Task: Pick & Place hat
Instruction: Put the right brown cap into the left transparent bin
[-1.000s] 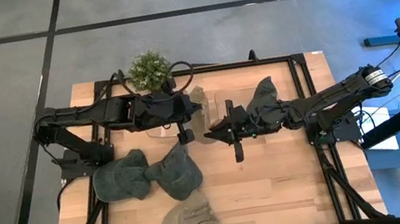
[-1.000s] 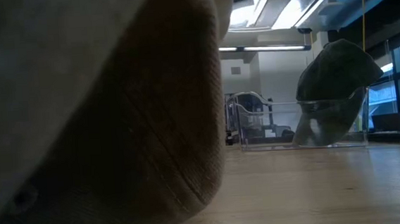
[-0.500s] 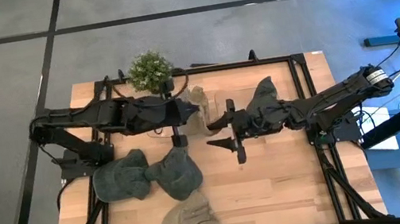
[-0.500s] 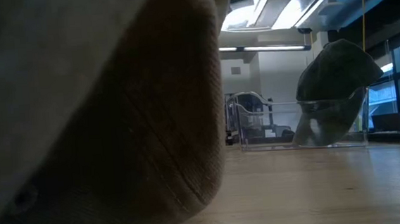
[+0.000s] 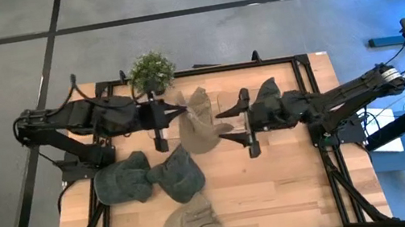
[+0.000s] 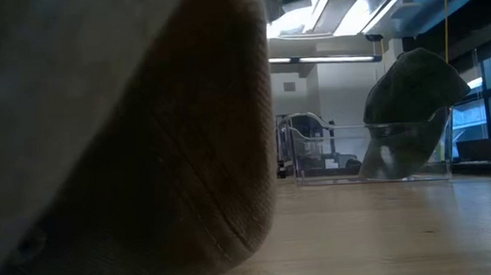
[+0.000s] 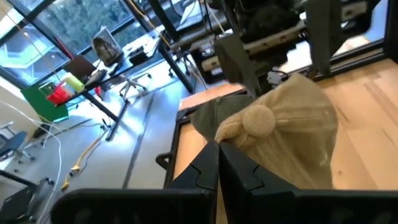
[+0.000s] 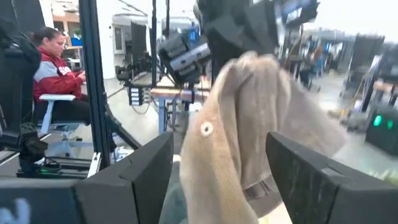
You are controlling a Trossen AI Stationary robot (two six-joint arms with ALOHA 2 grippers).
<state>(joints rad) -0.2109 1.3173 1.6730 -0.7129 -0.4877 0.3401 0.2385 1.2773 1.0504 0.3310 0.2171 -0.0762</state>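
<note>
High view: the tan hat (image 5: 198,128) hangs between the two hands above the tabletop (image 5: 296,188), near its far middle. Its left upper edge is at the left hand (image 5: 172,112), and the body of the hat drapes toward the right hand (image 5: 243,127), just beside it. Left wrist view: the left hand's fingers (image 7: 208,168) are pressed together, pinching the tan hat (image 7: 280,134) near its pompom. Right wrist view: the right hand's fingers (image 8: 149,174) are spread wide on either side of the hanging tan hat (image 8: 239,130), and no grip shows. A dark hat (image 5: 267,97) stands in a clear holder on the tabletop, beneath the right arm. Three more hats lie on the near left of the tabletop: two grey (image 5: 122,180) (image 5: 176,178) and one tan (image 5: 191,223). A plant (image 5: 151,71) stands at the far edge.

Compared with the frame a second earlier, the right hand has gone from pinching to spread, and the left arm has drawn back to the left, pulling the tan hat out into fuller view.
</note>
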